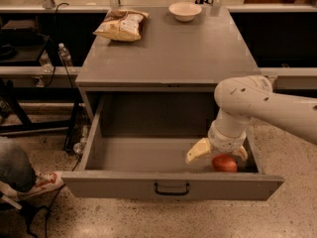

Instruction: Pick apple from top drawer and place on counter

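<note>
**Apple down in the open drawer, gripper right on top of it**

Only one camera angle, so here's what I can see from it.

The top drawer (114, 185) is pulled all the way out of the grey cabinet, with its small black handle (172, 188) in the middle of the front panel. The apple (224, 163) sits on the drawer floor in the front right corner, close behind the front panel and near the right wall. It looks red-orange and a bit shiny.

The big white arm (257, 100) comes in from the right and bends down into the drawer. The gripper (217, 156) is low over the apple. Its jaws are spread wide: one pale yellowish finger (198, 150) angles out to the left of the fruit, and the other peeks out just beside it on the right. So the apple is between them and not clamped, as far as I can see. I honestly can't tell if either jaw is touching it.

Up on the counter (173, 53) there's a crumpled chip bag (122, 25) at the back left and a white bowl (184, 11) at the back edge, a bit right of centre. The two are well apart.

Off to the left, a water bottle (64, 56) stands on a lower shelf. Somebody's sneaker (42, 182) and a jeans-covered knee (14, 168) poke in at the bottom left on the speckled floor.
</note>
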Action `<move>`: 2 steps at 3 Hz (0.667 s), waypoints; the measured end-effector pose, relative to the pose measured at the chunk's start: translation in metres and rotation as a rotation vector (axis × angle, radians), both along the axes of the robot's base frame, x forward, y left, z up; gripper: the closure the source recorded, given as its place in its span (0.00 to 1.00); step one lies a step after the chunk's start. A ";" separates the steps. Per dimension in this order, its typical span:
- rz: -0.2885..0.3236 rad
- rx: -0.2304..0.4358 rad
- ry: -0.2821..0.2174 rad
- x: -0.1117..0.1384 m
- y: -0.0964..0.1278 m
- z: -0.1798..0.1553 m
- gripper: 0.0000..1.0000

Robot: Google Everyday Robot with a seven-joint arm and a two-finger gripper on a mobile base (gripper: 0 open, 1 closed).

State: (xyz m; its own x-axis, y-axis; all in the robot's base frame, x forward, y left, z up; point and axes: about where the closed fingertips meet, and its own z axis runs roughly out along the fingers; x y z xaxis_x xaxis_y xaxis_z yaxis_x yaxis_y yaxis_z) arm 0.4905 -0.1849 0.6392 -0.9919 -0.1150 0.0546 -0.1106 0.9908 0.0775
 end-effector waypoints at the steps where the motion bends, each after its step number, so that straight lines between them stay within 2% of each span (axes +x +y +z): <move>1: -0.016 0.011 0.019 -0.005 -0.004 -0.008 0.16; 2: -0.021 0.036 0.023 -0.008 -0.006 -0.012 0.46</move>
